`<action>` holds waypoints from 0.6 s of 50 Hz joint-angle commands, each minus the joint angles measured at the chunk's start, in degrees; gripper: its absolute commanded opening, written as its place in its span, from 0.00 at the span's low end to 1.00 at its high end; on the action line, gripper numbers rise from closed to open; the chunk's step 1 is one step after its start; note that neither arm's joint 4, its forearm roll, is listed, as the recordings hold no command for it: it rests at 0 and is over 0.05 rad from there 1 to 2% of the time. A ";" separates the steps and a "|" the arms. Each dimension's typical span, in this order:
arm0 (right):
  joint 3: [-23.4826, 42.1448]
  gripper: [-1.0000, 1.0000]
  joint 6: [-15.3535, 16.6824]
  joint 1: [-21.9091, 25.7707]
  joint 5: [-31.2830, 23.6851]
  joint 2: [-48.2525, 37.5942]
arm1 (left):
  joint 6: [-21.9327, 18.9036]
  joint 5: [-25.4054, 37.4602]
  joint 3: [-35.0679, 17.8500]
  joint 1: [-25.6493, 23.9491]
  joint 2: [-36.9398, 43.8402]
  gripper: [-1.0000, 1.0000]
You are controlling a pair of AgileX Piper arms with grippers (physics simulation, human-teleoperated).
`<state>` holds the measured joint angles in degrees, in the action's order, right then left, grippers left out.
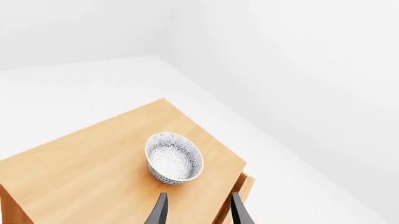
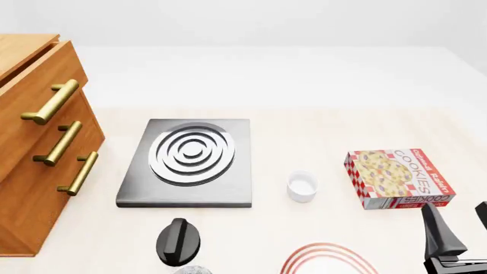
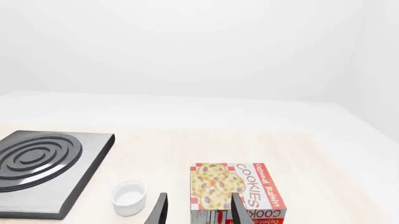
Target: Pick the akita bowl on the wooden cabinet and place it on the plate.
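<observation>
On the wooden cabinet point(image 1: 93, 172), akita bowl point(image 1: 174, 157) just beyond open left jaws

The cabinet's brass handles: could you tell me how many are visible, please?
3: the top handle, the middle handle and the bottom handle run down the wooden cabinet front; none seem hidden.

A grey stove point(image 2: 186, 162) lies flat on the table point(image 2: 320, 137). A white cup point(image 2: 302, 186) stands between it and a cookie box point(image 2: 397, 178). A black knob point(image 2: 179, 241) sits near the stove.
</observation>
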<state>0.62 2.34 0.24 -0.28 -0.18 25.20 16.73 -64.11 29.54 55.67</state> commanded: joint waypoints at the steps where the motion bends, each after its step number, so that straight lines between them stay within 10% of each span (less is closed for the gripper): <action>1: 0.00 1.00 0.01 -0.01 0.00 0.00 | 0.51 -1.13 0.16 1.46 1.50 1.00; 30: 0.00 1.00 0.01 0.00 0.01 0.01 | 1.53 -2.85 -0.51 3.63 4.61 1.00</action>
<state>0.62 2.34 0.24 -0.28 -0.18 26.33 13.76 -63.44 32.65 59.18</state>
